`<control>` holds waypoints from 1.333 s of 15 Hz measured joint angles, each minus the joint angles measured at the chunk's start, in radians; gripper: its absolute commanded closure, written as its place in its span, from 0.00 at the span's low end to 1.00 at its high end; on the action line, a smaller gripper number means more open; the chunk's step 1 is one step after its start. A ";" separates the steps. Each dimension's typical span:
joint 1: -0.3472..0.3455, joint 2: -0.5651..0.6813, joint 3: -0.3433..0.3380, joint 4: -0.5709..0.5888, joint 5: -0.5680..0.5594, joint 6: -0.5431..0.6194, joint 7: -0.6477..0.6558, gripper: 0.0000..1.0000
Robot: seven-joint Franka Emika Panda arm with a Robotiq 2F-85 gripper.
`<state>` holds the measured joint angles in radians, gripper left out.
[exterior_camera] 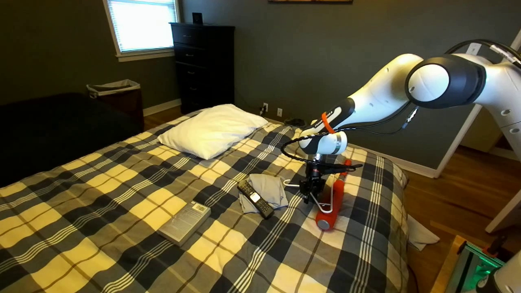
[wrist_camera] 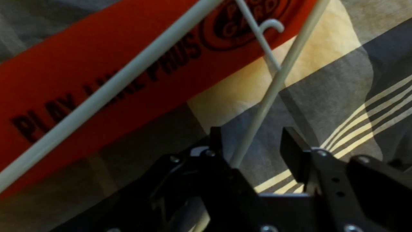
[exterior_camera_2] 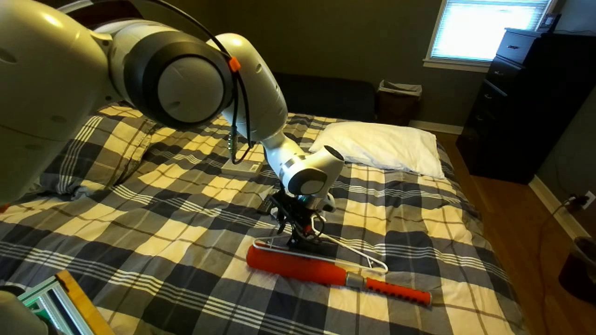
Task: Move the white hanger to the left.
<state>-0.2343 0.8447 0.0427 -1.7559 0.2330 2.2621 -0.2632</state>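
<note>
White hanger (wrist_camera: 154, 52) was on the plaid bed (exterior_camera: 228, 260), long bar crossing over the red bat (exterior_camera_2: 312, 271); couldn't tell whether they touched. Gripper (wrist_camera: 251, 133) was down at the hanger, fingers spread apart; in the wrist view a sloping rod of the hanger showed in the gap, close to one finger, contact unclear. Dark remote control (exterior_camera: 245, 189) was on a grey cloth (exterior_camera: 270, 189), near the hanger. Flat grey box (exterior_camera: 183, 224) lay well apart from the bat. White pillow (exterior_camera: 211, 130) was on the bed too, in both exterior views. Dark dresser (exterior_camera: 207, 69) stood by the window (exterior_camera: 142, 26).
</note>
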 measured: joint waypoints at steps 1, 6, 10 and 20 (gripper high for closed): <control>0.000 0.004 0.000 0.006 0.000 0.000 0.001 0.87; 0.000 0.010 -0.002 0.024 -0.001 -0.017 0.014 0.98; 0.007 -0.016 -0.011 0.015 -0.008 -0.035 0.036 0.98; 0.129 -0.429 -0.025 -0.341 -0.064 0.149 0.169 0.98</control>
<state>-0.1049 0.4154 0.0176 -2.0968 0.1688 2.4113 -0.0943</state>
